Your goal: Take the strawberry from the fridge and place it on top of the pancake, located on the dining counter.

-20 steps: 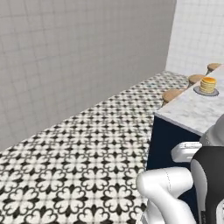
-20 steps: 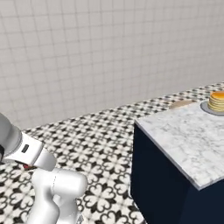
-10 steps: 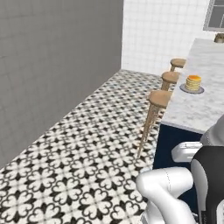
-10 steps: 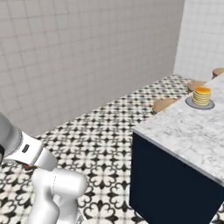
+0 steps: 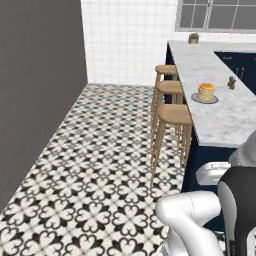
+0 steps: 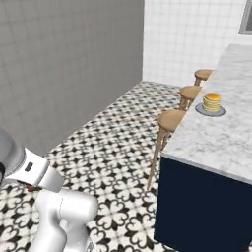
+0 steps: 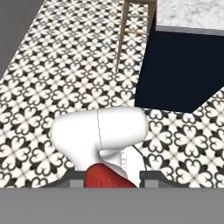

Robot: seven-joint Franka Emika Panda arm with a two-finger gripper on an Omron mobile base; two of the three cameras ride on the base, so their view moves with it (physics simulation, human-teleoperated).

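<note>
- three wooden stools (image 5: 174, 114) lined up left of the dining surface (image 5: 220, 117)
- pancake (image 5: 205, 91) stack sits on its grey plate (image 5: 205, 99) on that marble surface, two little shakers (image 5: 231, 82) just to its right
- gripper (image 7: 111, 177) is clamped on the strawberry (image 7: 105, 177), low over the patterned floor (image 7: 52, 78)

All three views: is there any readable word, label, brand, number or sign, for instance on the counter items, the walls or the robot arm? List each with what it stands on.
None can be read.
The pancake and its plate, the two small shakers, the dining counter, the stools and the tiled walls carry no lettering.
A small dark mark on the arm's white link in the right base view is too small to read.
The strawberry at the gripper in the hand view bears no label.
</note>
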